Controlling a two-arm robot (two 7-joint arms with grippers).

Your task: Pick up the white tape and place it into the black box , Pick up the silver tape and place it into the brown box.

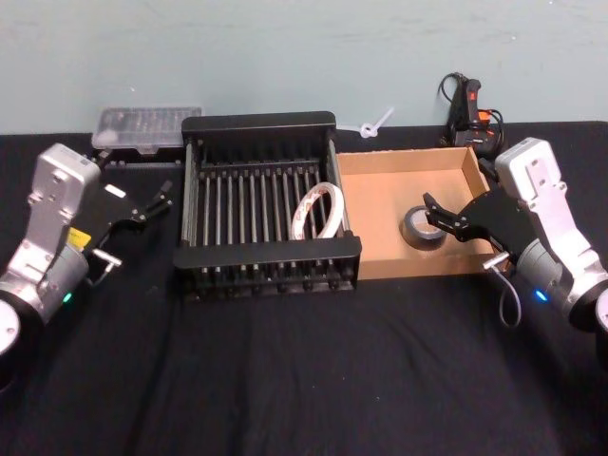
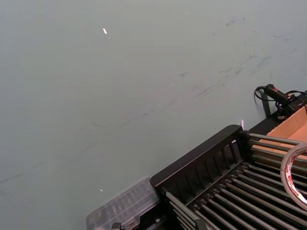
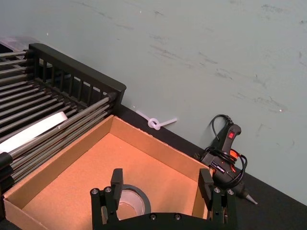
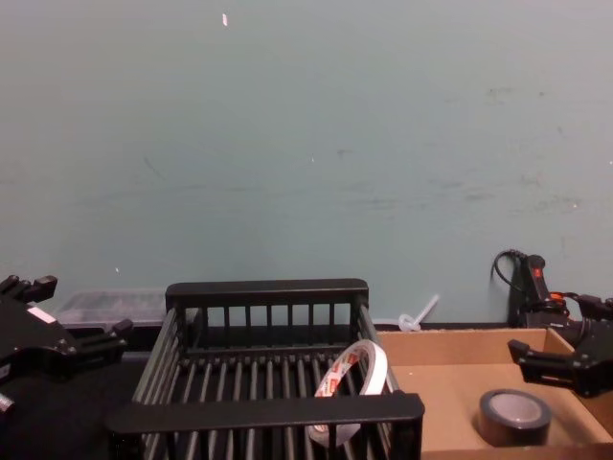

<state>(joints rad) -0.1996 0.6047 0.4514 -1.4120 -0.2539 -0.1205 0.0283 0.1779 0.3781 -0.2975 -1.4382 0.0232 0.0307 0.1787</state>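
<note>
The white tape (image 1: 318, 211) stands on edge inside the black box (image 1: 258, 122), leaning on its right wall; it also shows in the chest view (image 4: 354, 379). The silver tape (image 1: 421, 226) lies flat on the floor of the brown box (image 1: 380, 190), near the right side. My right gripper (image 1: 435, 217) hangs open just over and behind the silver tape (image 3: 129, 199), one finger over it, the other off to its right, and nothing held. Left of the black box, above the cloth, my left gripper (image 1: 157, 201) is open and empty.
A clear plastic case (image 1: 147, 128) lies behind the black box at the left. A glue gun (image 1: 470, 109) with its cord sits behind the brown box, and a white zip tie (image 1: 375, 123) lies to the left of the gun. Black cloth covers the table in front.
</note>
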